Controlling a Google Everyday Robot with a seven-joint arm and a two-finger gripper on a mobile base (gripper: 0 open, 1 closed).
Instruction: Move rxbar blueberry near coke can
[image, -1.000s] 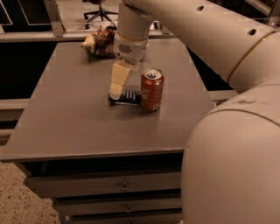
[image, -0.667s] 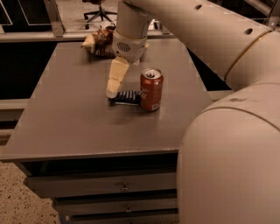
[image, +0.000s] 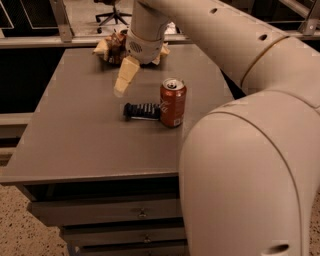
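The rxbar blueberry (image: 142, 111), a small flat dark-blue wrapped bar with pale lettering, lies on the grey table (image: 80, 135) with its right end touching the coke can (image: 173, 102). The can is red with a silver top and stands upright. My gripper (image: 122, 86) hangs above the table, up and to the left of the bar, clear of it and holding nothing. Only one pale finger side shows.
A brown-and-cream crinkled snack bag (image: 112, 46) lies at the table's far edge, partly behind my wrist. My large arm (image: 240, 150) covers the right side of the view. Drawers (image: 142, 212) sit below the table front. An office chair (image: 112, 10) stands beyond.
My gripper has drawn back level from the bar, moving away and to the left. The bar stays lying against the can.
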